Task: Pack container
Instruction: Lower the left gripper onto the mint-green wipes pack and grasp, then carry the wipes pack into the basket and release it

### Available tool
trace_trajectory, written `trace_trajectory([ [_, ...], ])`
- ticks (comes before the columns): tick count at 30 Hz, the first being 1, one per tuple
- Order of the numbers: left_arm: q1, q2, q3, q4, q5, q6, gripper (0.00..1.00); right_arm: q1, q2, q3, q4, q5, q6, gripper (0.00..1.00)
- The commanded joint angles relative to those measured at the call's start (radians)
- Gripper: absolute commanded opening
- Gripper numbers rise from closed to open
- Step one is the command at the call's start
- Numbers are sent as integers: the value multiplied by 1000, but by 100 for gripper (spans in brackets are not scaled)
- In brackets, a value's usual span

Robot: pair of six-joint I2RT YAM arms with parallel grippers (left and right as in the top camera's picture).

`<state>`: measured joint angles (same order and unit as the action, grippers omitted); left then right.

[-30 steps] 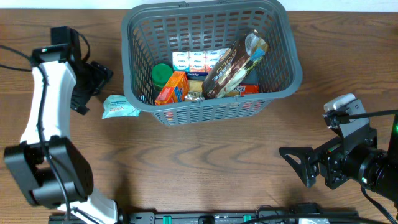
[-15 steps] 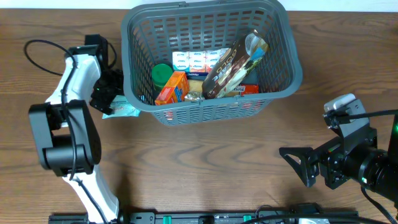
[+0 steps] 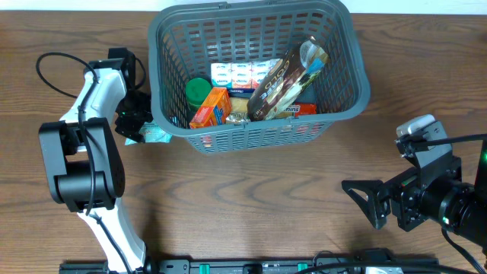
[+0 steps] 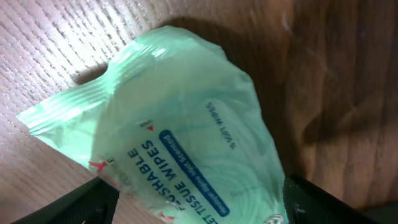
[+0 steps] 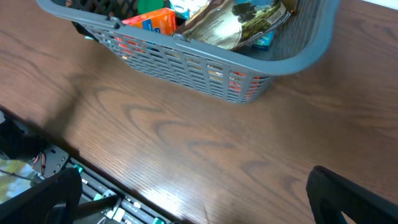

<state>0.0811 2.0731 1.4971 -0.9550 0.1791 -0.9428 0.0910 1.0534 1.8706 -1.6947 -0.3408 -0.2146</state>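
The container (image 3: 354,72), a dark grey slatted basket, stands at the back middle of the table and holds several groceries; it also shows in the right wrist view (image 5: 205,59). Beside its left front corner a pale green pack of flushable wipes (image 3: 157,135) lies on the wood. My left gripper (image 3: 135,122) is down over that pack. In the left wrist view the pack (image 4: 186,118) fills the gap between the wide-set fingers of the gripper (image 4: 193,205). My right gripper (image 3: 365,202) stands open over bare wood at the front right, with nothing between the fingers (image 5: 199,199).
Inside the basket are a green-lidded jar (image 3: 198,91), an orange box (image 3: 211,106), white packs (image 3: 243,74), a brown bag (image 3: 288,80) leaning upright, and a red box (image 3: 304,109). A black rail (image 5: 93,186) runs along the table's front edge.
My left arm has swung from the table's left side over to the wipes pack by the basket and lowered onto it. Its jaws have begun narrowing. The right arm has not moved.
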Motion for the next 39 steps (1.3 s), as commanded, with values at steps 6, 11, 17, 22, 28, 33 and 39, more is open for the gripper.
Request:
trace_trajectory([
  [6,-2,19,-18,20,-7,-10,84,9,0,3,-3,-3,12,99],
  [11,-2,19,-39,37,-7,-21,84,8,0,3,-3,-3,12,99],
  [17,-2,19,-56,45,-7,-24,80,8,0,3,-3,-3,12,99],
  [22,-2,19,-63,45,-7,-32,57,8,0,3,-3,-3,12,99],
  [28,-1,19,-63,45,-8,-32,40,9,0,3,-3,-3,12,99],
  [33,7,-5,-58,45,-8,-31,28,9,0,3,-3,-3,12,99],
  [39,48,-133,-55,44,-37,-11,20,8,0,3,-3,-3,12,99],
])
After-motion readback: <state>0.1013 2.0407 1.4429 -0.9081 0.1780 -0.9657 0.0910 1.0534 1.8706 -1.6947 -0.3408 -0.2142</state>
